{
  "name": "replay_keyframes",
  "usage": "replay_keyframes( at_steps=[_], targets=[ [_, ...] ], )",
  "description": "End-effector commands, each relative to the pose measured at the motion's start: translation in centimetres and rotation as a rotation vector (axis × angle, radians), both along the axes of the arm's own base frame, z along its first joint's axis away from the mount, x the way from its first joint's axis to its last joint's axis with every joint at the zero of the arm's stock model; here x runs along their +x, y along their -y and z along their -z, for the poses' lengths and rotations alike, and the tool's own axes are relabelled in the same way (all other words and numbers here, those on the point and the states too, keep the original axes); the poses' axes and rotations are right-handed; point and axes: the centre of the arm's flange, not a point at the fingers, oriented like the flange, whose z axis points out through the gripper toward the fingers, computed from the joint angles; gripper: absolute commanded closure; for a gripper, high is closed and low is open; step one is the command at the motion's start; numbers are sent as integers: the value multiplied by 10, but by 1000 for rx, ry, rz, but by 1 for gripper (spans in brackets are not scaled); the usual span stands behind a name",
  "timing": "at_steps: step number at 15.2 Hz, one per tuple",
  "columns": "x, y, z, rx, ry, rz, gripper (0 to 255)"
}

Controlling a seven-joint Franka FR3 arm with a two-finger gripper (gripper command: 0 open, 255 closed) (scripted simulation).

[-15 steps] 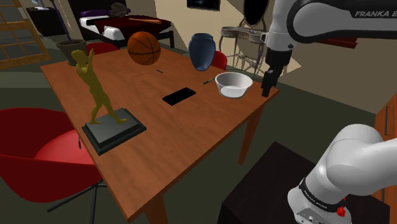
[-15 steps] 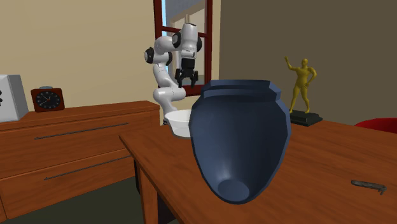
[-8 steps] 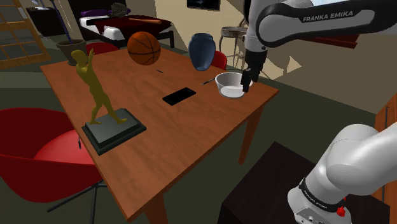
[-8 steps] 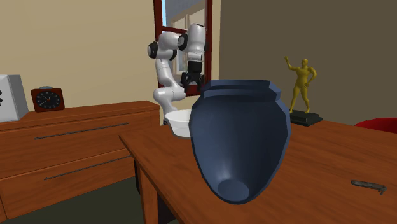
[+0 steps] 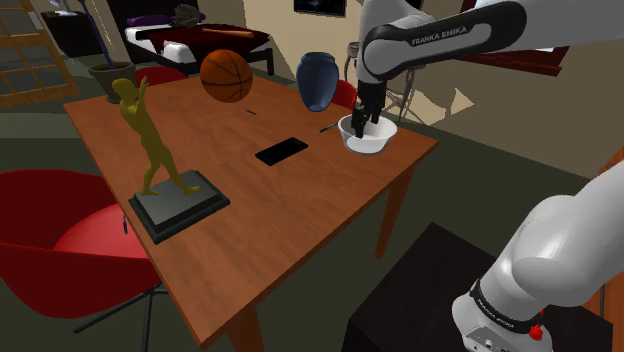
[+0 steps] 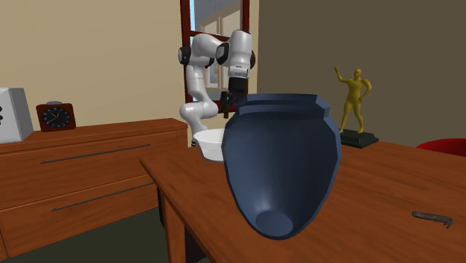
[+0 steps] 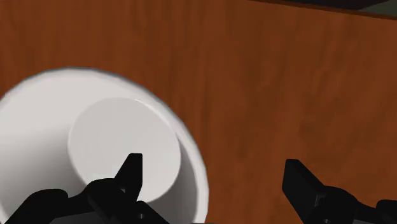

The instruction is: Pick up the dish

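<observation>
The dish is a white bowl near the far right corner of the wooden table in the shoulder view. My black gripper hangs over the bowl's left rim, open. In the wrist view one fingertip is above the bowl's inside and the other is above bare wood outside it, so the rim lies between them, untouched. In the second exterior view the bowl sits at the table's far end, and the gripper is partly hidden behind a big vase.
A dark blue vase, a basketball, a black phone and a small dark utensil lie near the bowl. A gold figurine on a dark base stands nearer. A red chair is beside the table.
The arm has swung toward the shoulder view's left, from beyond the table's corner to over the bowl, and the gripper has come down to just above its rim.
</observation>
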Motion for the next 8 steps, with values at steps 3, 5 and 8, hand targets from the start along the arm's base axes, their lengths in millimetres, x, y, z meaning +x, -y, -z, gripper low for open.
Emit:
replay_keyframes(
  at_steps=[3,5,8],
  targets=[
    [49,5,11,-16,18,7,0],
    [50,5,16,-16,18,7,0],
    [50,5,32,-16,18,7,0]
  ],
)
